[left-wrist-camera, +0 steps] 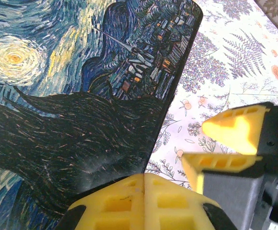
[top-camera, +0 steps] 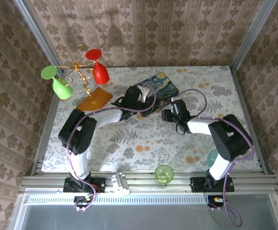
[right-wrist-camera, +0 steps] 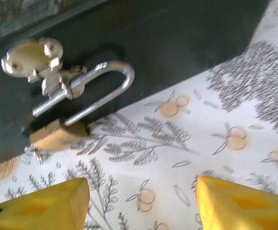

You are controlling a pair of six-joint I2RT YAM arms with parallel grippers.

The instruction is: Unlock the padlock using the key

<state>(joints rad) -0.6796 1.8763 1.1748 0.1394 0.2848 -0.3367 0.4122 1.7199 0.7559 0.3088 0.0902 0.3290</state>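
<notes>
The brass padlock [right-wrist-camera: 57, 135] lies on the table against the dark front of the painted box [top-camera: 162, 82]. Its silver shackle [right-wrist-camera: 109, 79] runs through the box's clasp [right-wrist-camera: 31, 58]. A thin silvery bit [right-wrist-camera: 35, 155] at the body's lower end may be the key; I cannot tell for sure. My right gripper [right-wrist-camera: 141, 206] is open, just short of the padlock, with only tablecloth between its fingers [right-wrist-camera: 244, 203]. My left gripper [left-wrist-camera: 144, 176] is shut, its tips at the near edge of the box lid [left-wrist-camera: 81, 96], nothing visible between them. From above, the left gripper [top-camera: 140, 95] rests on the box and the right gripper [top-camera: 166, 114] is at the box's front.
A green goblet [top-camera: 60, 85], a red goblet [top-camera: 98, 68] and a gold wire stand [top-camera: 76, 64] are at the back left, beside an orange sheet [top-camera: 95, 98]. A green cup [top-camera: 164, 174] and a teal cup [top-camera: 213, 156] stand near the front edge.
</notes>
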